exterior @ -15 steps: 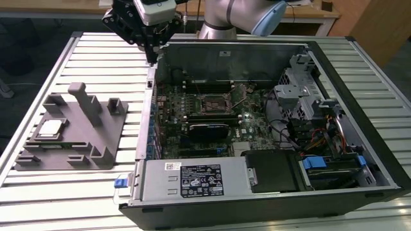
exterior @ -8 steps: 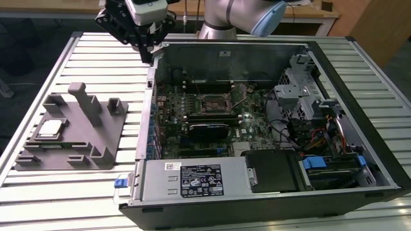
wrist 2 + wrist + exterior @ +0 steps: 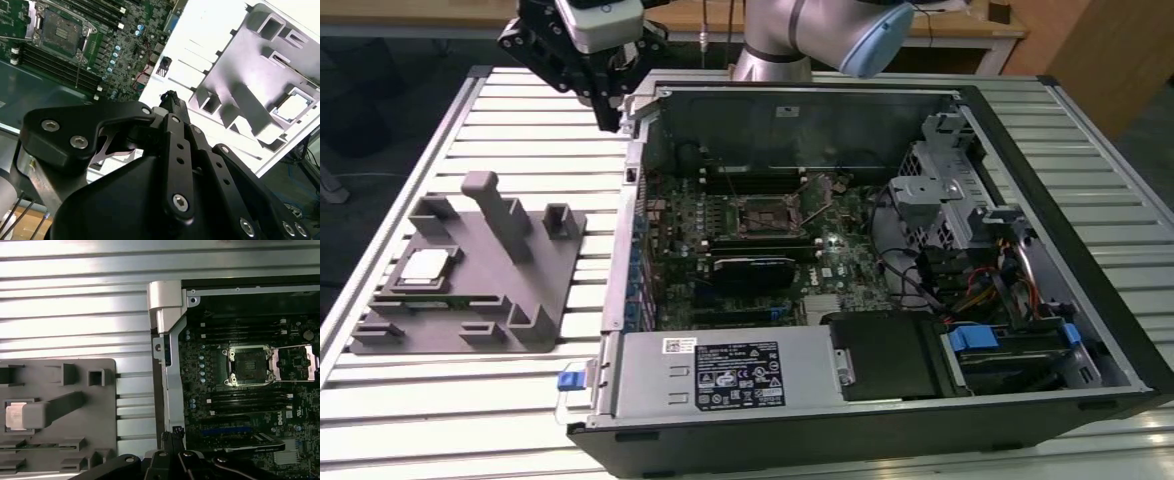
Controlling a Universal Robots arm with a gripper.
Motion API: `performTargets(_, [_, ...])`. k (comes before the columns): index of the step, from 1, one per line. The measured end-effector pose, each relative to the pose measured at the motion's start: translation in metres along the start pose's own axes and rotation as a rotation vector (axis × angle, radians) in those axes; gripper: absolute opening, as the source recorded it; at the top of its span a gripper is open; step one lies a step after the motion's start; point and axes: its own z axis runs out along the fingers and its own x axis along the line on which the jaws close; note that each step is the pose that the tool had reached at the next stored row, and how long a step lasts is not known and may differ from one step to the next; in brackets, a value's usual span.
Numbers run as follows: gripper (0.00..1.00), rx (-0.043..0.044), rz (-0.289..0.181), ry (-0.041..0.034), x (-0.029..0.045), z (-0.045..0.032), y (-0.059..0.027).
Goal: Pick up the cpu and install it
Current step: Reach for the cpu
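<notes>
Silvery-grey, the cpu [image 3: 427,266] lies flat in a recess of the grey fixture [image 3: 554,272] on the exterior view's left. It is well apart from the gripper [image 3: 608,118], which hangs above a far corner of the case [image 3: 854,442]. The jaws look closed tip to tip, with nothing between them.

The risks, as I judge them:
- Closed jaws coming down on the chip would press or skid it rather than grasp it.
- The fixture's tall post [image 3: 500,225] stands just beside the cpu and could be struck on approach.
- The case wall is near the gripper.
- A tilted or wrongly turned chip could bend pins in the socket [image 3: 767,215].

In the first wrist view the post [image 3: 55,407] hides part of the cpu [image 3: 14,416]. The second wrist view shows the cpu [image 3: 295,105] clear in its square recess, and the gripper [image 3: 170,96] tips meeting.
</notes>
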Motion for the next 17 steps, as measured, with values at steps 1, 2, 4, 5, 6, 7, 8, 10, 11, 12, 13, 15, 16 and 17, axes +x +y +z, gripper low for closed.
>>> performTargets(1, [0.11, 0.0000, 0.000, 0.0000, 0.0017, 0.0000, -0.0001])
performTargets(2, [0.11, 0.0000, 0.000, 0.0001, 0.0034, -0.0001, -0.0002])
performTargets(4, [0.11, 0.0000, 0.000, 0.0001, 0.0074, -0.0002, -0.0005])
performTargets(5, [0.11, 0.0000, 0.000, 0.0000, 0.0098, -0.0002, -0.0007])
performTargets(6, [0.11, 0.0001, 0.000, 0.0001, 0.0124, -0.0003, -0.0009])
performTargets(7, [0.11, 0.0001, 0.000, 0.0001, 0.0148, -0.0003, -0.0011])
performTargets(8, [0.11, 0.0001, 0.000, 0.0001, 0.0171, -0.0004, -0.0013])
performTargets(10, [0.11, 0.0001, 0.000, 0.0001, 0.0218, -0.0004, -0.0016])
performTargets(11, [0.11, 0.0000, 0.000, 0.0001, 0.0241, -0.0004, -0.0018])
performTargets(12, [0.11, -0.0002, 0.000, 0.0000, 0.0266, -0.0003, -0.0020])
performTargets(13, [0.11, -0.0002, 0.000, 0.0001, 0.0287, -0.0003, -0.0022])
performTargets(15, [0.11, -0.0003, 0.000, 0.0000, 0.0327, 0.0000, -0.0025])
performTargets(16, [0.11, -0.0003, 0.000, 0.0001, 0.0348, 0.0001, -0.0026])
performTargets(17, [0.11, -0.0003, 0.000, 0.0001, 0.0367, 0.0003, -0.0028])
